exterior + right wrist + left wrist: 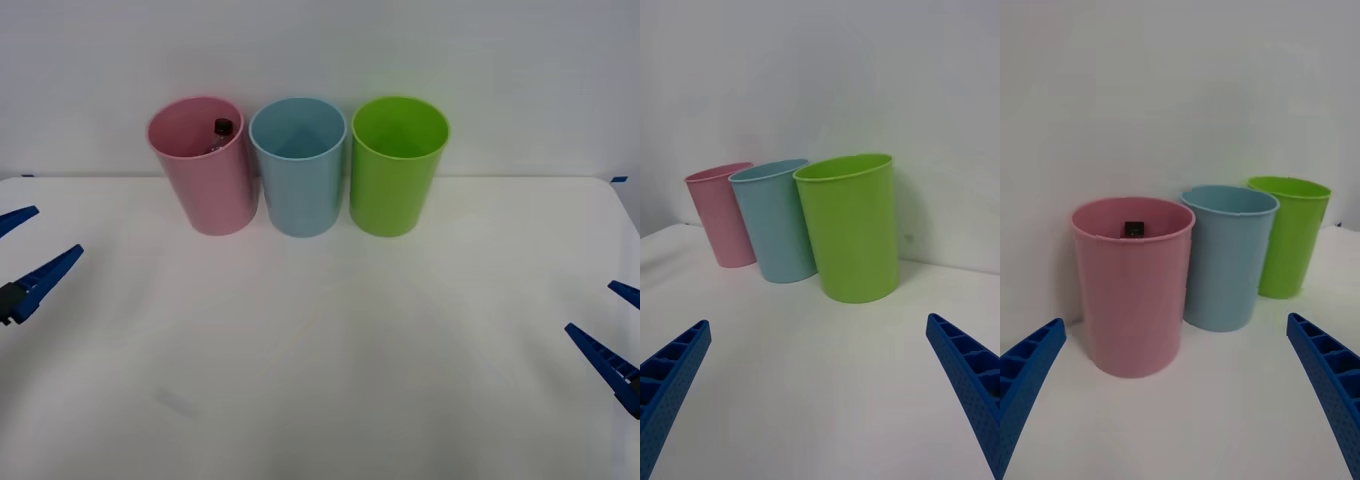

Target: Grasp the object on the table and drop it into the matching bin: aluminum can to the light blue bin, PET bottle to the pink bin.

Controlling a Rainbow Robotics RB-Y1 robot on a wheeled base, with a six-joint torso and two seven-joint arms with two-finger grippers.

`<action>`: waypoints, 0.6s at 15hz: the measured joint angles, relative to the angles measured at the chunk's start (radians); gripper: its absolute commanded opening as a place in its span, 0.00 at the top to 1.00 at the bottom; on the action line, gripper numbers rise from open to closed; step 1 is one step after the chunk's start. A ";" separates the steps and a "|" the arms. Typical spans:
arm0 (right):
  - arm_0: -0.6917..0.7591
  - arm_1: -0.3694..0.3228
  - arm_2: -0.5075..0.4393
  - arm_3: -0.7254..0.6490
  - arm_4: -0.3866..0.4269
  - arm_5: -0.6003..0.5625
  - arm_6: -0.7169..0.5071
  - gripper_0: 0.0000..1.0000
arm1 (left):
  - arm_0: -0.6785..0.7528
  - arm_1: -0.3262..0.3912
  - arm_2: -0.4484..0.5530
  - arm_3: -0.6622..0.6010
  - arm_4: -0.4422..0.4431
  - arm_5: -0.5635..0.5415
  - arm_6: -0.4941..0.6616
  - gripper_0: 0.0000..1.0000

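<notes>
The PET bottle (221, 130) stands inside the pink bin (205, 185), only its black cap (1134, 228) and clear neck showing below the rim. Right of the pink bin (1133, 300) is the light blue bin (298, 180), also seen from both wrists (1225, 262) (775, 225). My left gripper (22, 255) is open at the table's left edge, well apart from the bins, with nothing between its fingers. My right gripper (615, 335) is open at the right edge, holding nothing. The pink bin (721, 217) is the farthest of the row in the right wrist view.
A green bin (397, 170) stands at the right end of the row, nearest my right gripper (854, 225). The three bins touch or nearly touch along the back of the white table (320, 360), close to the wall.
</notes>
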 measured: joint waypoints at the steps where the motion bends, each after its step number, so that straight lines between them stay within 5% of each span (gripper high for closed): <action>1: 0.000 0.000 0.000 0.000 0.000 0.000 0.000 0.00 | 0.023 0.000 0.024 0.000 -0.009 -0.033 -0.006 0.00; 9: 0.000 0.000 0.000 0.000 0.000 0.000 0.000 0.00 | 0.197 0.038 0.121 -0.039 -0.058 -0.151 -0.073 0.00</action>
